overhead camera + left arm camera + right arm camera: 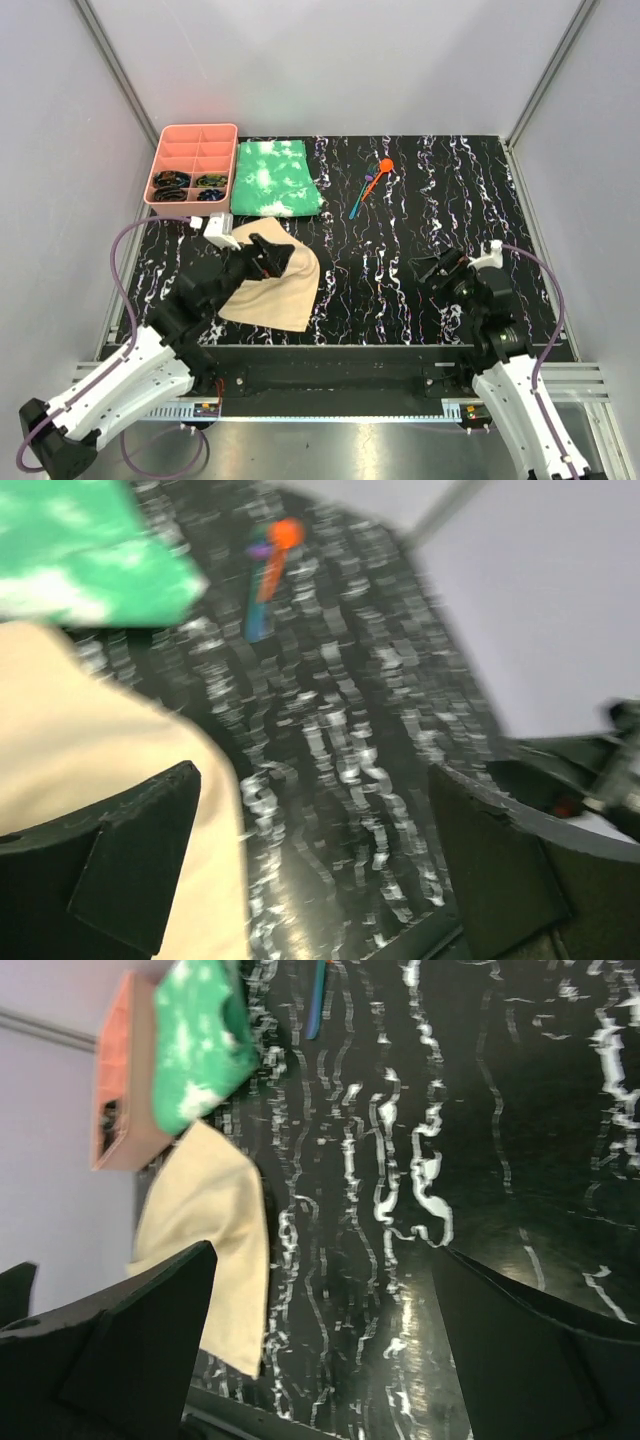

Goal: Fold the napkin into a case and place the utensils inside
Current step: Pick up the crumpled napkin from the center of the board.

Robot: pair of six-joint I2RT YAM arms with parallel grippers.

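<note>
We log the black marbled table [400, 290] under both arms. The tan napkin [280, 290] lies spread directly beneath the left gripper [272, 256], whose jaws stand wide apart and grip nothing. The green mottled cloth [273, 178] sits just beyond that gripper, and the pink tray [196, 129] is beyond it to the left. The right gripper [432, 268] is likewise fully spread and empty over bare table, with the napkin well to its left. The utensils [372, 185], orange and blue, lie close together well beyond it, slightly left.
</note>
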